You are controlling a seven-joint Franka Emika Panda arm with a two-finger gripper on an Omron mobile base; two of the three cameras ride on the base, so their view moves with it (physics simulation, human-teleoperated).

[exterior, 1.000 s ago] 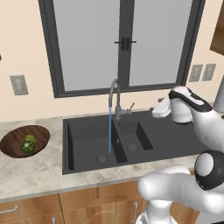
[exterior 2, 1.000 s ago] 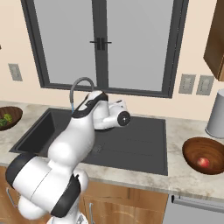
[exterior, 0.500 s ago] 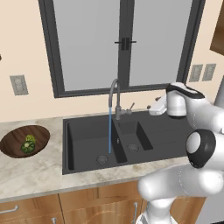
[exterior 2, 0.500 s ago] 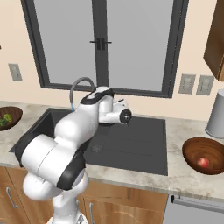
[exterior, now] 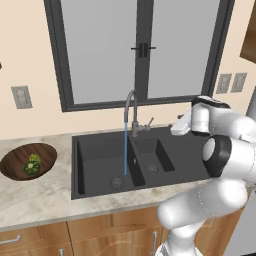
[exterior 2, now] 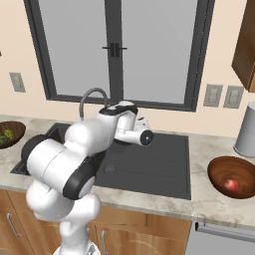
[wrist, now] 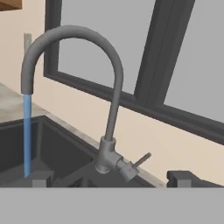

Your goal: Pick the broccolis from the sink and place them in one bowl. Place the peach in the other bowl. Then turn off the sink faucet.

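Reaching toward the sink faucet (wrist: pixel 111 109), the gripper (wrist: pixel 111 177) holds its jaws wide apart and empty, squared on the lever at 3 o'clock of the faucet base, likely because water runs into the sink (exterior: pixel 100 160). Both broccolis (exterior: pixel 32 165) lie in one bowl (exterior: pixel 12 165); the peach (exterior 2: pixel 230 185) sits in the other bowl (exterior 2: pixel 219 169).

A white arm with dark joints (exterior 2: pixel 74 159) rises at the left and bends over the matte black sink (exterior 2: pixel 149 164) set in the pale marbled bench (exterior 2: pixel 209 199). Behind its wrist arches the grey metal gooseneck faucet (exterior 2: pixel 91 92). At the right, a dark brown wooden bowl (exterior 2: pixel 234 175) holds a small red-orange peach (exterior 2: pixel 230 185). At the left edge, another wooden bowl (exterior 2: pixel 10 133) holds green broccoli florets (exterior 2: pixel 7 135).
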